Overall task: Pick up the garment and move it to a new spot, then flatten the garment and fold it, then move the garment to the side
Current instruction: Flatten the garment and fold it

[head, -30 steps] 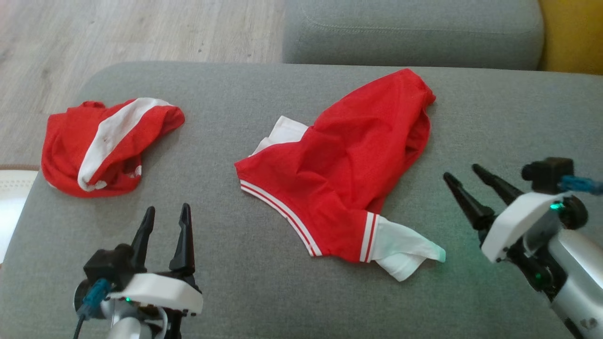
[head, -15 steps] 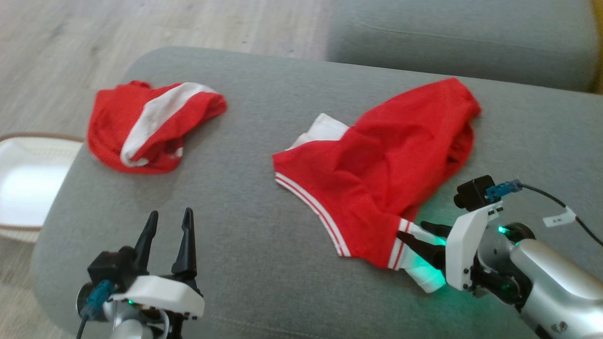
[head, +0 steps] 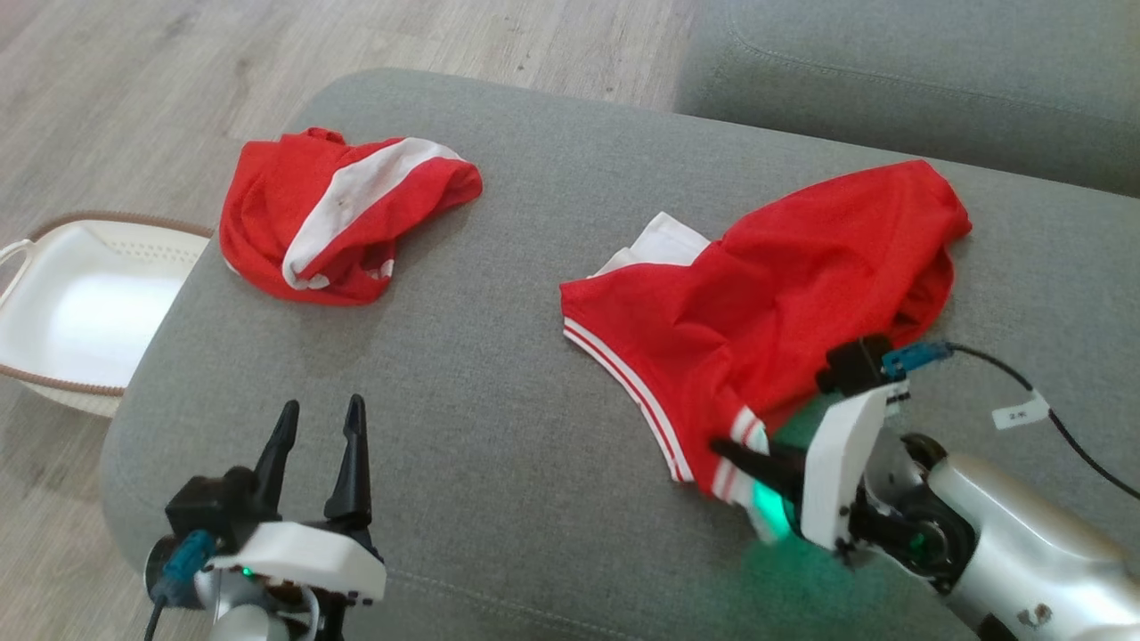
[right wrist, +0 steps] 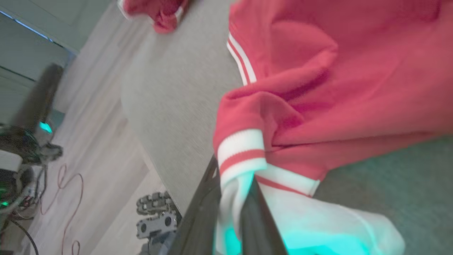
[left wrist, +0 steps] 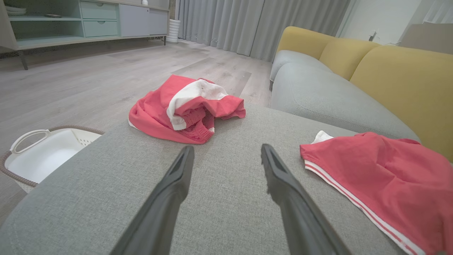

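The garment (head: 784, 285) is a red top with white striped trim, lying crumpled on the right half of the grey cushion (head: 499, 463). It also appears at the right of the left wrist view (left wrist: 382, 177). My right gripper (head: 726, 450) is low at its near sleeve and shut on the red-and-white striped cuff. In the right wrist view the white cuff is pinched between the two fingers of the right gripper (right wrist: 233, 170), with the garment (right wrist: 336, 71) bunched just beyond. My left gripper (head: 322, 405) stands open and holds nothing, well to the left of the garment, over bare cushion (left wrist: 227, 148).
A second red garment with a white band (head: 338, 218) lies bunched at the cushion's far left (left wrist: 184, 106). A white basket (head: 116, 218) stands on the wooden floor beside the cushion's left edge. A grey sofa seat (head: 891, 80) lies beyond.
My right gripper came down and left onto the garment's near sleeve and shut on the cuff. The head camera has swung, shifting the whole picture. The left gripper moved a little, staying level.
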